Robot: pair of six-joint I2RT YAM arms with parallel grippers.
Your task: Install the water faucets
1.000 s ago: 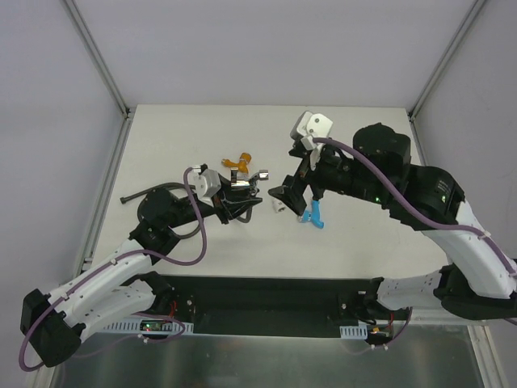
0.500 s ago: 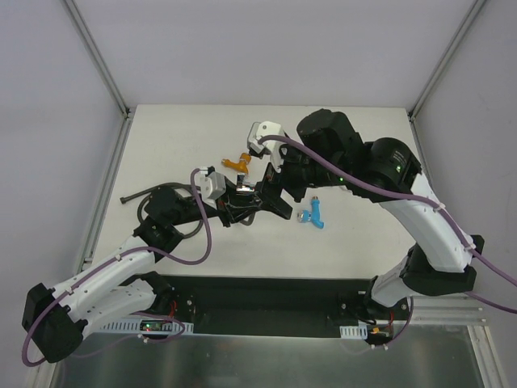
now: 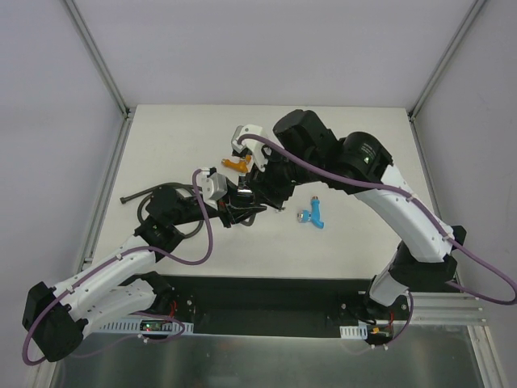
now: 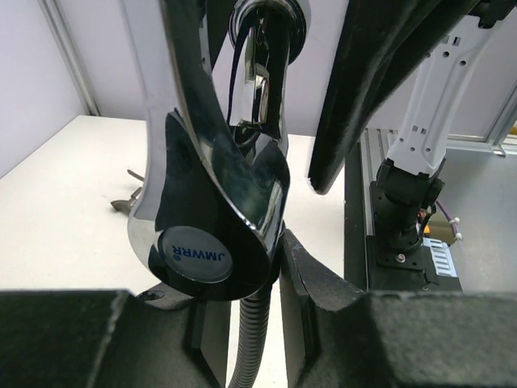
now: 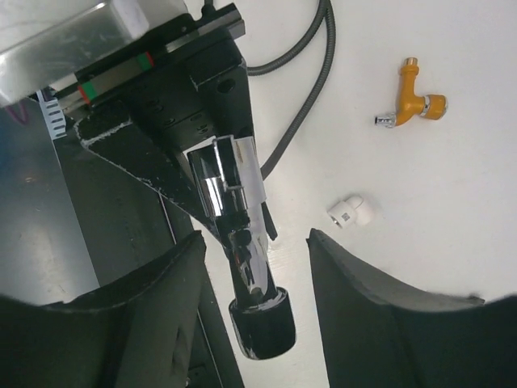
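Note:
My left gripper (image 4: 252, 323) is shut on the shiny chrome faucet (image 4: 218, 202), held above the table mid-left (image 3: 242, 194). A dark ribbed hose (image 4: 250, 347) runs down between its fingers. My right gripper (image 5: 258, 299) stands open around the chrome faucet's (image 5: 242, 234) black-capped end. There is a gap on each side, and neither finger (image 5: 161, 315) touches it. In the top view the right gripper (image 3: 266, 194) meets the left one (image 3: 233, 206). The orange-brass faucet (image 3: 236, 164) lies behind them and the blue faucet (image 3: 315, 215) to their right.
The flexible hose (image 3: 149, 198) loops on the table at the left and also shows in the right wrist view (image 5: 311, 81). A small white elbow fitting (image 5: 353, 212) lies near the orange-brass faucet (image 5: 414, 99). Metal frame posts (image 3: 101, 65) flank the white table.
My right arm swung left from beside the blue faucet to the chrome faucet in my left gripper. Its jaws have narrowed around the faucet's end. The left arm barely moved.

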